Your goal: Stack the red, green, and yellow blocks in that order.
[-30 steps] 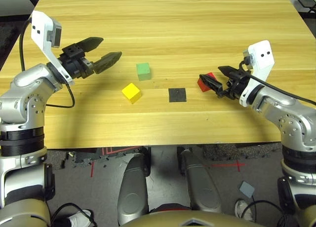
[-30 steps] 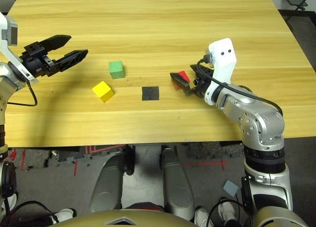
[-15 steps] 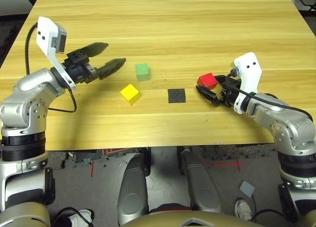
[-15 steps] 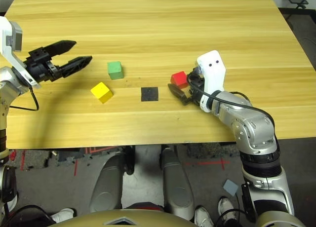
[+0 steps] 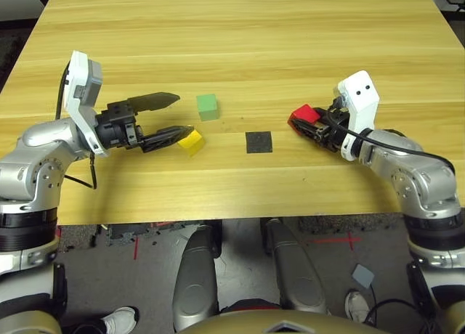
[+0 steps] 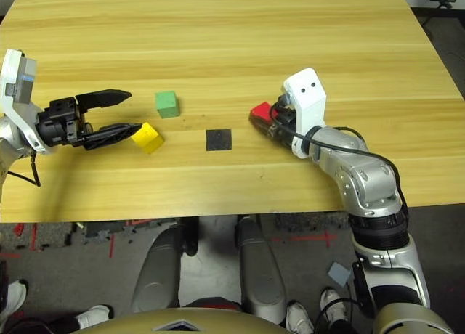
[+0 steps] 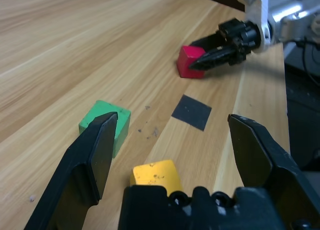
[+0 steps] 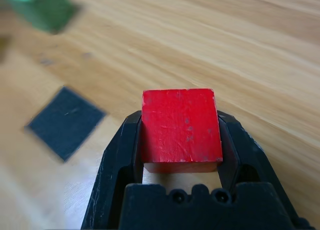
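Two changes vs 0.5 s ago: right gripper [image 8: 180,140] fingers now pinch the red block [image 5: 305,115], which sat loose beside them; left gripper [image 5: 173,115] dropped closer to the yellow block [image 5: 191,141], fingers spread wide, lower tip at it. Black square [image 5: 259,141] lies betw. yellow and red; green block [image 5: 207,106] just beyond yellow. Bare tabletop [image 5: 240,29] beyond the square; near edge close.

Red block [image 5: 306,115] sat right of centre, green block [image 5: 207,106] upper middle, yellow block [image 5: 191,141] just below-left of it.
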You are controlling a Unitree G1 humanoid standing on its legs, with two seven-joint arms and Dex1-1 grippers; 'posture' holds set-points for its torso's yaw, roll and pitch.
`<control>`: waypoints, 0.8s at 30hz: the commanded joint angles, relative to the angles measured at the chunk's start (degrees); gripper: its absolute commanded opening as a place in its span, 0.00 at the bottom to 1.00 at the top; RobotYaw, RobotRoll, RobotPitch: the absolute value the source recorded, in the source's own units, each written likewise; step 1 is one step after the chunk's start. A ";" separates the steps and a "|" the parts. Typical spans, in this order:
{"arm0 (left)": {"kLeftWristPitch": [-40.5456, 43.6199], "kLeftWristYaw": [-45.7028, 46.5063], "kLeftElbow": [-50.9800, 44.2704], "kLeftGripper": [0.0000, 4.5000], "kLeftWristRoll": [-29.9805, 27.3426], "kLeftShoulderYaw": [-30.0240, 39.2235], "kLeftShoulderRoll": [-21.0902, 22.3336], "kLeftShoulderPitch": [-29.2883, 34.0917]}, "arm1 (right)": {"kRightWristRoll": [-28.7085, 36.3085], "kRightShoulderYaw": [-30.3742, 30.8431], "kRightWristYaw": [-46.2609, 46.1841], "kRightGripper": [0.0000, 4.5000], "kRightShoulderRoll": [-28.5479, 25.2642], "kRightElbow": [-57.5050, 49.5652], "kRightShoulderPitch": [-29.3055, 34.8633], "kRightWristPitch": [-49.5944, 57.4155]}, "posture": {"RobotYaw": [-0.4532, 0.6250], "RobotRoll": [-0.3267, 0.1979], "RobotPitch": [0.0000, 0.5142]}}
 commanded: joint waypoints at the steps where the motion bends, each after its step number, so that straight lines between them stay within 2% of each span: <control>1: -0.84 -3.67 1.26 1.00 0.06 -0.83 1.88 -0.86 | 2.31 2.27 17.96 0.46 -6.31 4.88 -4.79 -6.13 | 0.37 0.25 0.58; 4: -1.45 -5.95 2.42 1.00 0.91 -2.11 2.33 -2.34 | -2.36 8.49 34.52 0.46 -10.98 14.87 -12.94 -16.34 | 0.37 0.23 0.55; 6: -2.28 -6.90 2.92 1.00 1.79 -3.33 2.05 -3.28 | -5.58 12.75 42.73 0.46 -10.65 20.93 -18.06 -23.05 | 0.39 0.22 0.52; 8: -2.89 -7.21 3.14 1.00 2.35 -4.19 1.52 -3.86 | -7.30 14.83 46.19 0.46 -8.34 25.11 -20.89 -27.00 | 0.40 0.22 0.51; 15: -3.18 -5.75 2.10 1.00 2.98 -5.42 -0.25 -4.42 | -12.19 18.16 48.96 0.46 0.02 31.67 -21.98 -36.17 | 0.43 0.22 0.49; 24: -1.85 -3.10 -0.72 1.00 2.25 -3.93 0.34 -3.00 | -16.70 18.43 47.65 0.46 4.52 34.75 -21.08 -40.44 | 0.48 0.24 0.52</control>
